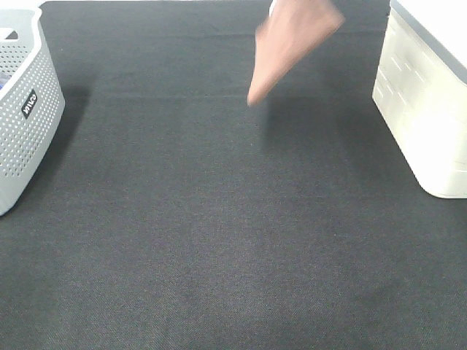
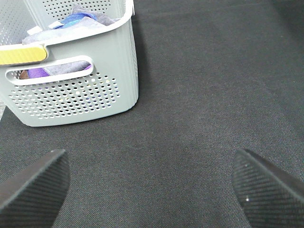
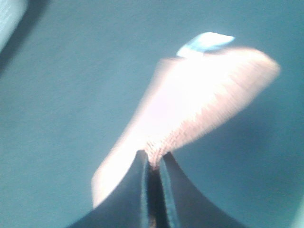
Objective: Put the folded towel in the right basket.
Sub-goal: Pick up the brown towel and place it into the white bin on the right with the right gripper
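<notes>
The folded reddish-brown towel [image 1: 288, 40] hangs in the air at the top centre of the exterior view, one corner pointing down over the black cloth. My right gripper [image 3: 153, 164] is shut on the towel's [image 3: 199, 104] edge; its small white tag [image 3: 205, 42] shows at the far edge. The right gripper itself is out of the exterior frame. The white right basket [image 1: 427, 95] with a grey rim stands at the right edge, apart from the towel. My left gripper [image 2: 152, 183] is open and empty above the cloth near the grey basket.
A grey basket with dotted holes [image 1: 22, 109] and a black label stands at the left edge; it holds blue and purple cloths [image 2: 78, 19]. The black table cloth [image 1: 219, 233] spreads between the two baskets.
</notes>
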Robot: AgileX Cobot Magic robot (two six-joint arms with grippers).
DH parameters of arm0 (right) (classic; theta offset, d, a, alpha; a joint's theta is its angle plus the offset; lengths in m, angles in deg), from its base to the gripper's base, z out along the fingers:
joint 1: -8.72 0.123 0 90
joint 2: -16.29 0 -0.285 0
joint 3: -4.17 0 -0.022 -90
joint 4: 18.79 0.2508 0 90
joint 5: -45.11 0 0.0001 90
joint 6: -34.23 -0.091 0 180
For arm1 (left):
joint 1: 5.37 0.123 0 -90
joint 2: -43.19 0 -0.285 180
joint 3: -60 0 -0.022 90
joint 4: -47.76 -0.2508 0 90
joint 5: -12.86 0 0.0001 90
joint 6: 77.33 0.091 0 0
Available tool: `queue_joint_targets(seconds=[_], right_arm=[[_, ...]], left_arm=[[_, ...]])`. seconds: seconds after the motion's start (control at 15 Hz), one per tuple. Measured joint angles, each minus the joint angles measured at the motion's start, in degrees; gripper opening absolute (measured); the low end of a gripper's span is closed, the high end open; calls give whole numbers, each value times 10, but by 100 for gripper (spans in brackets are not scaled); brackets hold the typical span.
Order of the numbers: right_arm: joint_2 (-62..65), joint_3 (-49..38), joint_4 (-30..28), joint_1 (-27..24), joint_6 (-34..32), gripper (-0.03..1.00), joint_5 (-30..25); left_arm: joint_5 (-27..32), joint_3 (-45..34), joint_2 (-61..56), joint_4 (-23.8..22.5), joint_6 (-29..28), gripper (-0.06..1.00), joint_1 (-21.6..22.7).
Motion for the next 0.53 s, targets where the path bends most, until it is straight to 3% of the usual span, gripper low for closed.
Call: queue_joint_targets(seconds=[0.13,0.27,0.53], right_arm=[[34,0,-66,-9,-20,0,-2],[49,1,-52,-50,-28,0,-2],[68,1,9,-201,-28,0,-2]], left_arm=[[0,0,0,0,0,88,0],[0,0,0,0,0,88,0],[0,0,0,0,0,88,0]])
